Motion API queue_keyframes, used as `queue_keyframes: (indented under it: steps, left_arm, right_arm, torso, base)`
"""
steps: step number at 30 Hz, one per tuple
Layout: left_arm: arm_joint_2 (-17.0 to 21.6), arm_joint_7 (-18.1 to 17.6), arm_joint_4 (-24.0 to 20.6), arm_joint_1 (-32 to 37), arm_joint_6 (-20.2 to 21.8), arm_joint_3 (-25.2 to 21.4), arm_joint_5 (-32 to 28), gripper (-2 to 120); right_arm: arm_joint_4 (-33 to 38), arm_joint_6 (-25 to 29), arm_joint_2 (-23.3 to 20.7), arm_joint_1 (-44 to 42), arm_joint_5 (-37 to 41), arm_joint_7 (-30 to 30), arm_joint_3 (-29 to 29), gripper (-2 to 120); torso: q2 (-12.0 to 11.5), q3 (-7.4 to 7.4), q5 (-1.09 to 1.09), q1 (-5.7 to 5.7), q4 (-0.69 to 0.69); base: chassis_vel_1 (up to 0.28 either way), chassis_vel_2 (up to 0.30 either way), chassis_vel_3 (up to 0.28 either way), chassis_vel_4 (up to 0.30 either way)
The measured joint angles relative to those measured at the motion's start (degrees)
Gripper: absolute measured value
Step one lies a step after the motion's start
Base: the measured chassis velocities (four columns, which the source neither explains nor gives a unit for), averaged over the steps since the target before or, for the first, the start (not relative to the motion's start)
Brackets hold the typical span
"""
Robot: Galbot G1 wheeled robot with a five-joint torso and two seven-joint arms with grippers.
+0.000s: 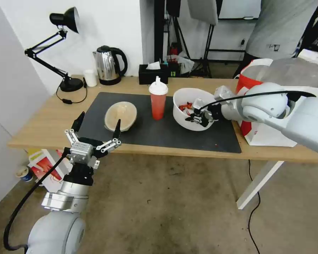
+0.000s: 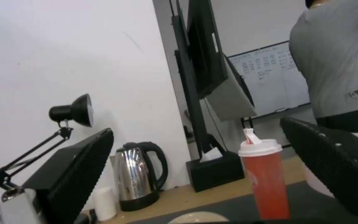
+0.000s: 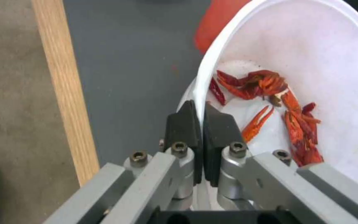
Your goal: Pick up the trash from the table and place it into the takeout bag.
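The white bowl (image 1: 193, 109) holds red scraps (image 3: 270, 93). The drink cup (image 1: 158, 100) is red with a white lid. A dark grey mat (image 1: 148, 130) covers the light-wood desk (image 1: 42, 123).

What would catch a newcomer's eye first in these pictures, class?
Most striking is the right claw pinched shut on the rim of the big white bowl, which holds red scraps and sits tilted on the dark mat. Next, the red cup with its white lid stands mid-mat, the beige bowl beside it. The left claw hangs open at the table's near edge.
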Motion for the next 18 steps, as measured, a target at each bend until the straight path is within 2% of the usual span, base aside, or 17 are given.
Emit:
queue_keyframes:
  steps: [18]
  left_arm:
    - [-0.37,0.05,0.43,-0.24,-0.73,0.61,1.08,100]
  right_arm:
    - [1.19,0.21,-0.51,11.1,2.47,-2.34,-2.6,0]
  torso:
    - [0.0,0.0,0.0,0.0,0.01]
  base:
    - [0.0,0.0,0.0,0.0]
